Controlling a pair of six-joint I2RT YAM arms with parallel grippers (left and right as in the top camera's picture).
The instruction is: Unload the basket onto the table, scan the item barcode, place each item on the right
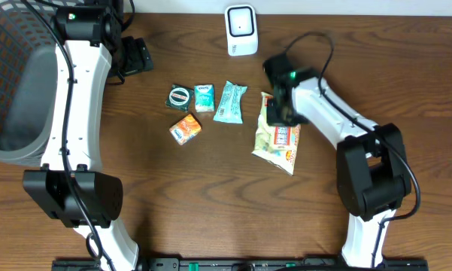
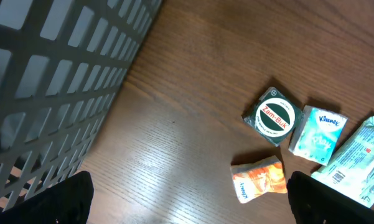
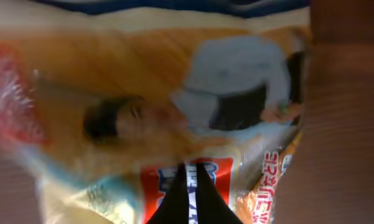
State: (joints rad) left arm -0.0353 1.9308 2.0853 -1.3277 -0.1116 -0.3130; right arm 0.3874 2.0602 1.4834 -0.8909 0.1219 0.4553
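**Right end effector** (image 1: 280,111): clenched, fingers pressed together. In the wrist view the tips sit against the printed face of the snack bag (image 1: 277,139). Whether any wrapper is pinched between them cannot be told.

**Snack bag**: the item to be scanned. It lies flat on the table (image 1: 210,196), directly under the right end effector and running on towards the near table edge. Cream and orange wrapper with a red label panel; the wrist view is blurred and no barcode can be made out.

**Scanner** (image 1: 241,30): white and upright, beyond the right end effector towards the far edge, apart from the bag.

**Left end effector** (image 1: 141,57): released, fingers spread wide, nothing between them.

**Small goods**, between the two end effectors:
- green Zam-Buk packet (image 2: 273,116)
- Kleenex pack (image 2: 317,130), just beside it
- teal packet (image 1: 229,102), closest of the four to the right end effector
- orange packet (image 2: 258,178), set nearer the front edge

**Mesh basket** (image 1: 15,75): outboard of the left end effector.
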